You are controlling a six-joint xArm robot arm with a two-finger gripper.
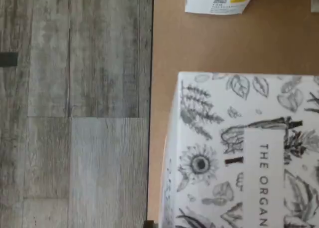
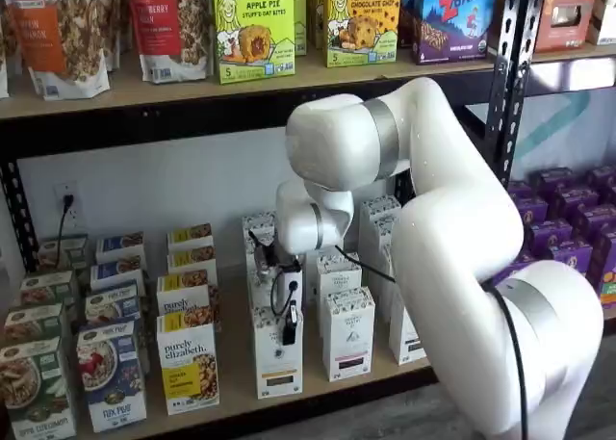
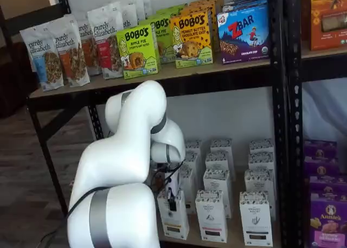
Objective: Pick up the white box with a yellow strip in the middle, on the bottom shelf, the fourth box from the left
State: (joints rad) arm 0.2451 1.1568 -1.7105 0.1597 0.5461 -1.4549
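The white box [image 2: 277,365] with a yellow strip low on its front stands at the front of the bottom shelf [image 2: 236,377]; it shows in both shelf views [image 3: 174,220]. My gripper [image 2: 289,326] hangs right over it, with a black finger and a cable down its front face, also seen in a shelf view [image 3: 172,201]. Only one finger shows, so I cannot tell whether the gripper is open or shut. The wrist view shows a white carton top [image 1: 239,153] with leaf drawings close below, standing on the pale board [image 1: 169,38].
A like white carton with a pink strip stands just right of it, and "purely elizabeth" boxes [image 2: 188,363] just left. Purple boxes [image 2: 568,238] lie far right. The upper shelf [image 2: 289,74] carries Bobo's boxes. A black rack post [image 2: 510,64] stands right. Grey floor [image 1: 75,113] lies below.
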